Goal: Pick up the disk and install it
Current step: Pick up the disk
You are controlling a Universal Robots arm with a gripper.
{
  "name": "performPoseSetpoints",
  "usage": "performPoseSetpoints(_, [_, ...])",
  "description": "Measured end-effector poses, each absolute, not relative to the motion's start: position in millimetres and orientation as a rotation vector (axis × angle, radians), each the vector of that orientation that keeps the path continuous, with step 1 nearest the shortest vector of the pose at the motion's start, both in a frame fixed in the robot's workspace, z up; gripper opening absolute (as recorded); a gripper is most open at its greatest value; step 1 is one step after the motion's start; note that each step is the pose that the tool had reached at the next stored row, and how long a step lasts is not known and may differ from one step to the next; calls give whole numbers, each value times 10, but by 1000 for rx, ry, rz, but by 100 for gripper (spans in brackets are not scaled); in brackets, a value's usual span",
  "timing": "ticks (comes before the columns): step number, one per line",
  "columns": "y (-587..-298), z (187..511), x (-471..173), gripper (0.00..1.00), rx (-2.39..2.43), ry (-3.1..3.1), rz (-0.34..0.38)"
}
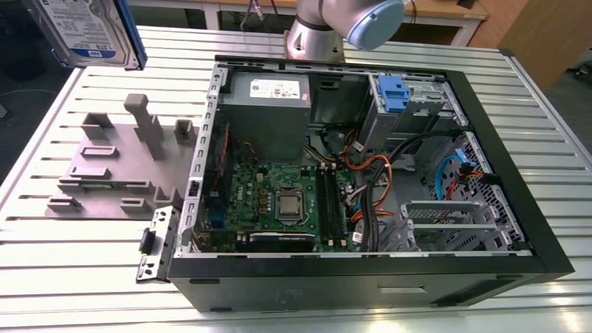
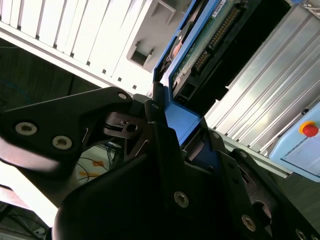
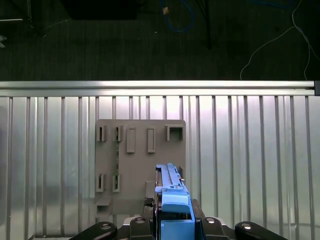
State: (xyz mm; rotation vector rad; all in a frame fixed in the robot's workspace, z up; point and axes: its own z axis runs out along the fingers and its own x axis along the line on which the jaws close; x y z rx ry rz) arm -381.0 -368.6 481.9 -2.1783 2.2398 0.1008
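Currently held: the disk, a flat rectangular silver hard drive with a white-and-blue label and a blue plastic carrier bracket along its edge. Location: aloft at the exterior view's far left, above the table and well apart from the case. In the first wrist view it hangs on edge over the fixture, not touching it.

Gripper, black, two-fingered: clamped narrow on the disk's blue bracket end, with a finger on each side. This grip probably leaves the long body free to enter a bay.

Fixture, a grey moulded plate with upright posts and slots, lies on the table just beside the case. It is judged to be a stand that offers parts on edge for a clean grasp.

Computer case, a black tower on its side with the panel off. It holds a green motherboard, a grey power supply box and a blue-tabbed drive. It lies open upward, seemingly for reach from above.

Table: slatted aluminium.

Standing: pick-up done, disk not yet installed.
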Motion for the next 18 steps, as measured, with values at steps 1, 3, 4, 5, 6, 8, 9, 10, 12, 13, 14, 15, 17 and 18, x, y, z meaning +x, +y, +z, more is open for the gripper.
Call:
performPoseSetpoints(1, [-3689, 4819, -3801, 36, -2178, 2240, 101])
performPoseSetpoints(3, [-3695, 4819, -3783, 36, -2178, 2240, 101])
performPoseSetpoints(4, [-3697, 4819, -3776, 36, -2178, 2240, 101])
performPoseSetpoints(5, [-3700, 4819, -3767, 36, -2178, 2240, 101])
performPoseSetpoints(6, [-3702, 4819, -3759, 36, -2178, 2240, 100])
performPoseSetpoints(8, [-3706, 4819, -3744, 36, -2179, 2240, 100])
performPoseSetpoints(9, [-3708, 4819, -3737, 36, -2179, 2240, 100])
performPoseSetpoints(10, [-3710, 4819, -3730, 36, -2179, 2240, 100])
performPoseSetpoints(12, [-3714, 4819, -3715, 36, -2179, 2240, 100])
performPoseSetpoints(13, [-3716, 4819, -3708, 36, -2179, 2240, 100])
performPoseSetpoints(14, [-3717, 4820, -3705, 36, -2179, 2240, 100])
performPoseSetpoints(15, [-3718, 4819, -3704, 36, -2178, 2240, 100])
performPoseSetpoints(17, [-3721, 4819, -3696, 36, -2179, 2240, 100])
performPoseSetpoints(18, [-3722, 4820, -3691, 36, -2179, 2240, 100])
